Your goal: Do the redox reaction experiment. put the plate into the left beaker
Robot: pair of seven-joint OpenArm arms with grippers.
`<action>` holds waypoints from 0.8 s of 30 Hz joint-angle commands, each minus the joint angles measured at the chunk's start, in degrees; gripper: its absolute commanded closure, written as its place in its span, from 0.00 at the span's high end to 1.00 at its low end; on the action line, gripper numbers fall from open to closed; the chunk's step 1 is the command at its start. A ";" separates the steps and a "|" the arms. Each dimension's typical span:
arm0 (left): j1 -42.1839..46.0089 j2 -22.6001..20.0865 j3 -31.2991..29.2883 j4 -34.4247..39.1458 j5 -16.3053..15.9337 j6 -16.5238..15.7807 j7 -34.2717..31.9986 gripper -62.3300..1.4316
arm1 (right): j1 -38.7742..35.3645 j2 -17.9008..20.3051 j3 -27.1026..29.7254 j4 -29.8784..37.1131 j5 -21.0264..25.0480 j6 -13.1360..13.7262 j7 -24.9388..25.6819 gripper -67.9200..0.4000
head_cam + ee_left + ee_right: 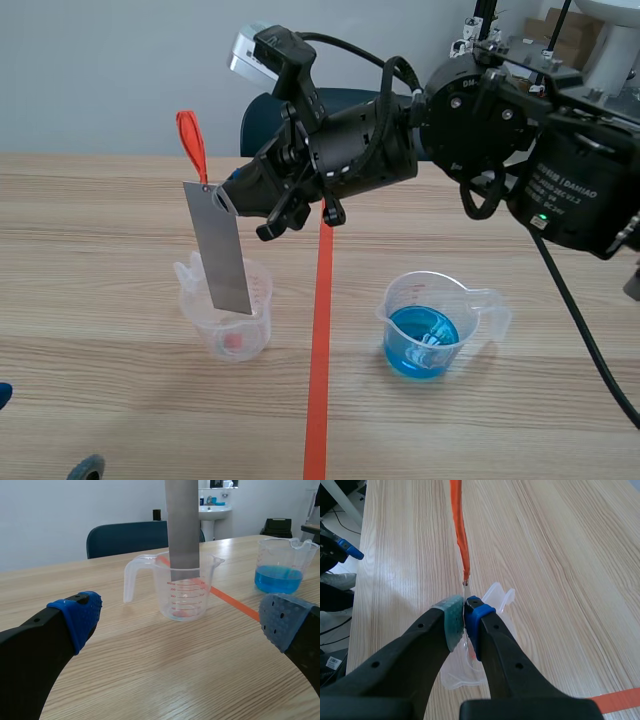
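Pale wooden table (120, 420) below: the right gripper (465, 614) pinches the thin grey metal plate (225, 250) near its top, with the lower end just inside the clear plastic left beaker (228, 318). Best lowered straight and centred, then released. Beside it, the left gripper (180, 622) is spread wide.

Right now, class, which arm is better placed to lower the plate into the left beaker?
Right. The right fingers are shut on the plate, whose lower end hangs inside the left beaker; the left fingers sit open, empty, short of it.
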 commanded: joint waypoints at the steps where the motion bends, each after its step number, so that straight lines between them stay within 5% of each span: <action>1: -0.02 -0.02 -0.20 0.83 -0.39 -0.02 -2.49 1.00 | 0.81 -0.83 0.46 0.33 -0.50 0.07 1.40 0.01; 24: -0.02 -0.02 -0.20 0.83 -0.39 -0.02 -2.49 1.00 | -3.10 -5.68 0.42 -3.52 -12.70 1.79 6.32 0.01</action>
